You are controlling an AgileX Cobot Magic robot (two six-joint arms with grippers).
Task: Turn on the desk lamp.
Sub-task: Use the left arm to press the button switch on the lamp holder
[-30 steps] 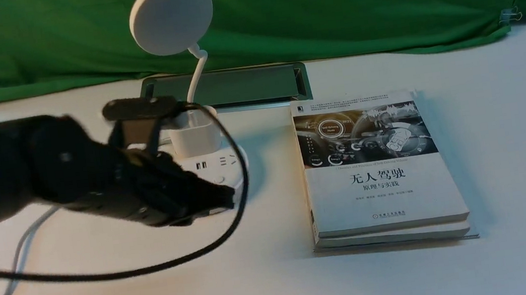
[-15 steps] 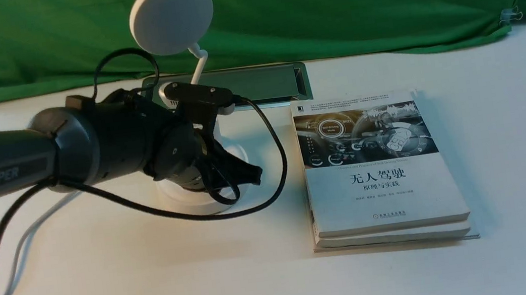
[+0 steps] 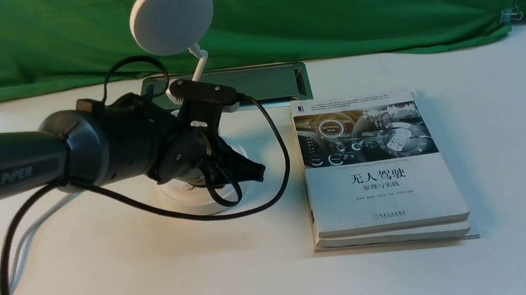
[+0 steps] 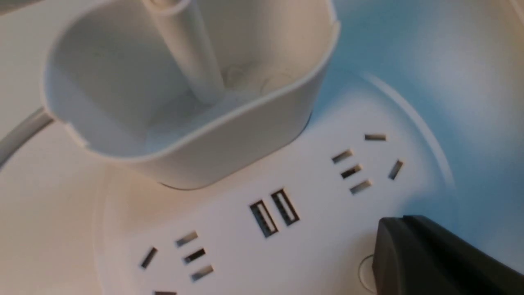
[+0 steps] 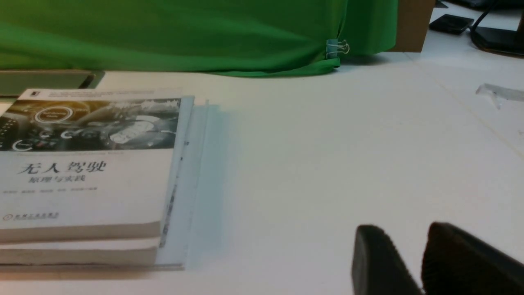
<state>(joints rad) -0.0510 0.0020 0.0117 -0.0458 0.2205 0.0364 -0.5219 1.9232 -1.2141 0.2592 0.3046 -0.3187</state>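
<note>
While your black left gripper (image 4: 393, 246), its fingers seemingly pressed together, covers part of the white round-based desk lamp's (image 3: 171, 16) round button (image 4: 367, 273), your black right gripper (image 5: 403, 241) hangs slightly spread.

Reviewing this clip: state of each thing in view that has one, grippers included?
White round-headed desk lamp: upright, head looks unlit.
Black left gripper: shut, at the lamp base.
Black right gripper: slightly open.
White-covered paper books: closed, stacked.
Green cloth: hanging.
Metal binder clip: clamped on cloth.
</note>
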